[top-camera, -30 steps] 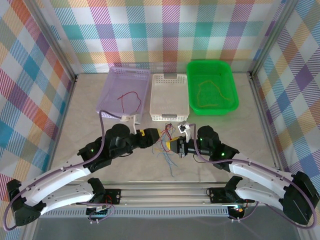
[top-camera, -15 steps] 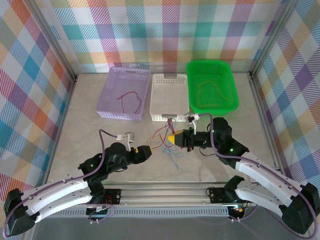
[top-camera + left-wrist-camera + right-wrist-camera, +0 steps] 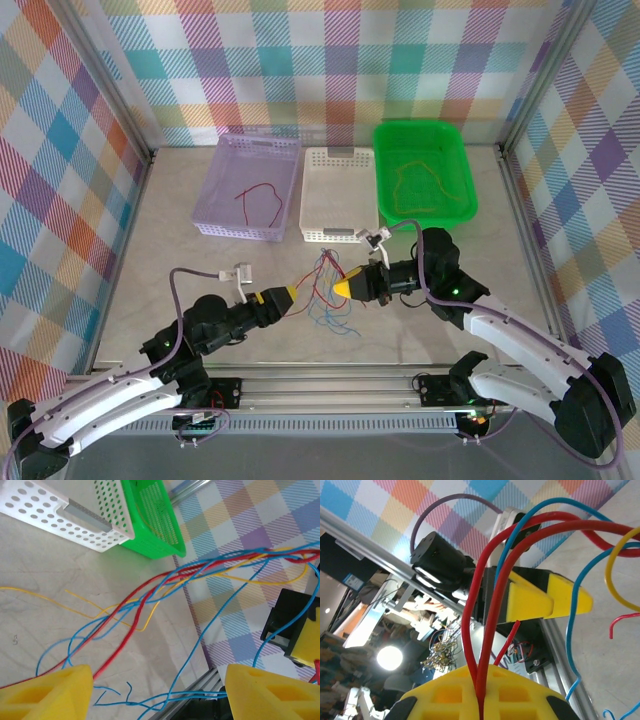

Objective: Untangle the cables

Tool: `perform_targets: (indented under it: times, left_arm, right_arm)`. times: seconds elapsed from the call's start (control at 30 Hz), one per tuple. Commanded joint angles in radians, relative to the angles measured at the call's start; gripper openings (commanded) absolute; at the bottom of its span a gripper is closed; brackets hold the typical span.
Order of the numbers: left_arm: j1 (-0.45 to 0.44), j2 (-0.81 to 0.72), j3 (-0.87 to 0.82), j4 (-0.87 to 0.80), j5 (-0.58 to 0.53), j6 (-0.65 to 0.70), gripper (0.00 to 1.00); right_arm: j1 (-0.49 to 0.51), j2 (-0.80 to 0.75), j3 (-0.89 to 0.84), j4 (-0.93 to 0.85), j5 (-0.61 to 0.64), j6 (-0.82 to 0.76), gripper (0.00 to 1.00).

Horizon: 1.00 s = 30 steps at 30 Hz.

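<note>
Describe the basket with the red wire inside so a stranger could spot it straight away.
At the far edge of the table, three baskets stand in a row. It is the purple basket, on the left, next to the white basket. Its pale see-through walls and the single red wire curled inside set it apart; the green basket holds a yellowish wire.

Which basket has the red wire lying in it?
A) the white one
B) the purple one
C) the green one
B: the red wire lies curled on the floor of the purple basket.
</note>
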Motion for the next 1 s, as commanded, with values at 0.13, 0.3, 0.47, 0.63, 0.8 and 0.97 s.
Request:
perform_targets:
  times: [0.13,0.3,0.47,0.63,0.8,0.97]
  left_arm:
    - [-0.005,-0.002,-0.046,0.035,-0.024,-0.013,0.70]
    - [-0.006,0.060,-0.044,0.085,-0.006,-0.013,0.71]
    - [-0.007,0.123,-0.039,0.166,0.019,-0.016,0.71]
    - [-0.006,0.146,-0.046,0.223,0.025,-0.024,0.67]
    - [-0.006,0.169,-0.049,0.249,0.027,-0.026,0.50]
    - [-0.005,0.179,-0.042,0.256,0.029,-0.023,0.23]
  right_arm:
    - [-0.005,0.006,0.041,0.084,-0.105,0.007,0.00]
    - [-0.005,0.010,0.046,0.101,-0.115,0.021,0.00]
    - [-0.004,0.017,0.043,0.113,-0.121,0.030,0.00]
    - [-0.003,0.025,0.037,0.126,-0.119,0.033,0.00]
    - [0.003,0.045,0.032,0.152,-0.121,0.043,0.00]
    - [0.004,0.059,0.016,0.157,-0.113,0.036,0.00]
